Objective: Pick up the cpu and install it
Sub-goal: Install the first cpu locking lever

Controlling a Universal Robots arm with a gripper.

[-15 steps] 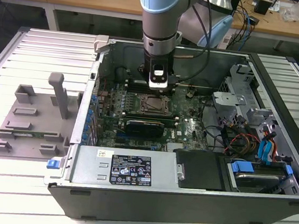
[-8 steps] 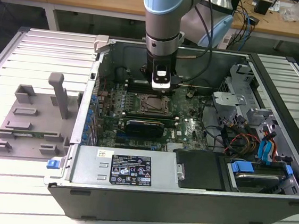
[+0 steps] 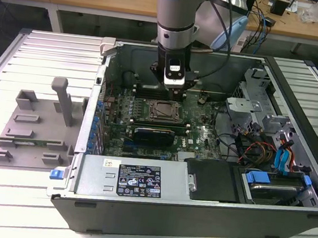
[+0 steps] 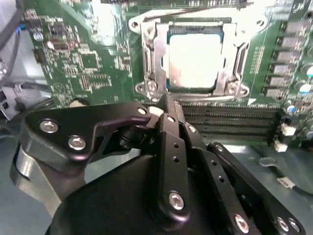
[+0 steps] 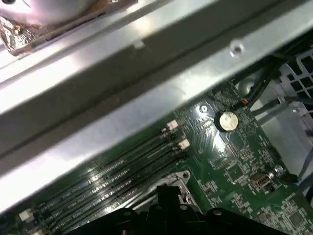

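The desk (image 3: 35, 55) is a pale surface of parallel slats. An open computer case (image 3: 195, 205) lies on its side on the desk, interior facing up. A grey fixture tray (image 3: 32, 134) with an upright post rests on the desk just beside the case, on the exterior view's left.

We see the cpu (image 4: 195, 61), a flat square chip with a bright silver top, lying level in the socket (image 4: 151, 58) on the green board, its metal frame around it.
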